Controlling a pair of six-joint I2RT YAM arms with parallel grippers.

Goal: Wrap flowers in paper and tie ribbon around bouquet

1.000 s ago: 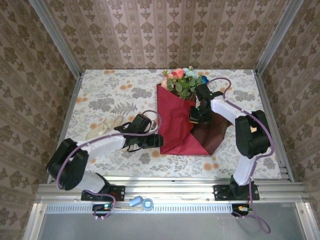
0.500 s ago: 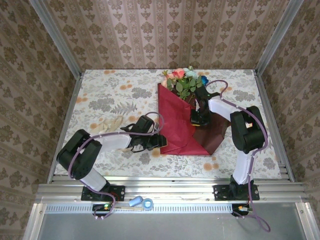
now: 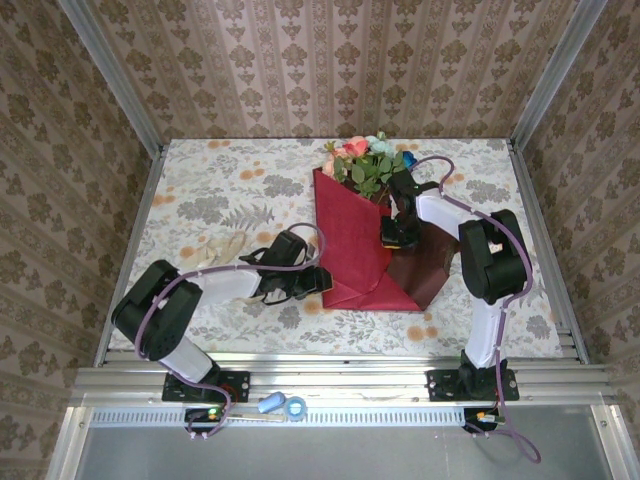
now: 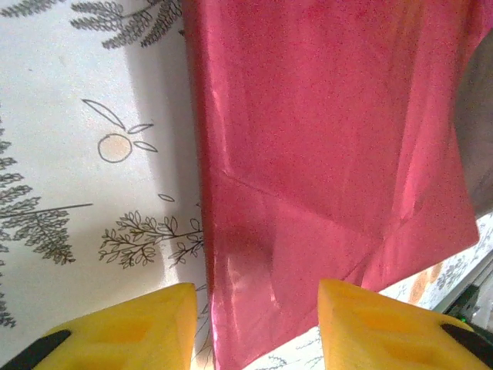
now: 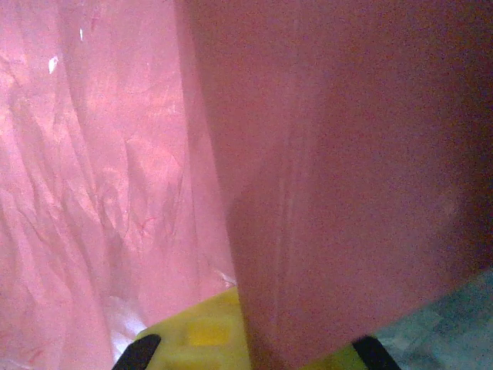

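Note:
The crimson paper (image 3: 350, 240) lies folded over the stems in mid-table, and the flowers (image 3: 365, 160) stick out at its far end. A darker flap (image 3: 428, 262) of it spreads to the right. My left gripper (image 3: 322, 283) is open at the paper's lower left edge. In the left wrist view its yellow fingers (image 4: 131, 331) stand apart, with the paper's edge (image 4: 231, 308) between them and untouched. My right gripper (image 3: 390, 238) is shut on the paper's right flap (image 5: 347, 154), which covers most of its yellow finger (image 5: 200, 335). The cream ribbon (image 3: 215, 250) lies beyond my left forearm, partly under it.
The printed tablecloth (image 3: 220, 185) covers the table, with metal posts and patterned walls close on three sides. A small blue and white item (image 3: 282, 405) sits on the near rail between the arm bases. Bare cloth lies at the far left.
My left arm has drawn its elbow in, and its gripper has edged right to the paper's edge. My right elbow has swung left while its gripper has held the flap nearly still.

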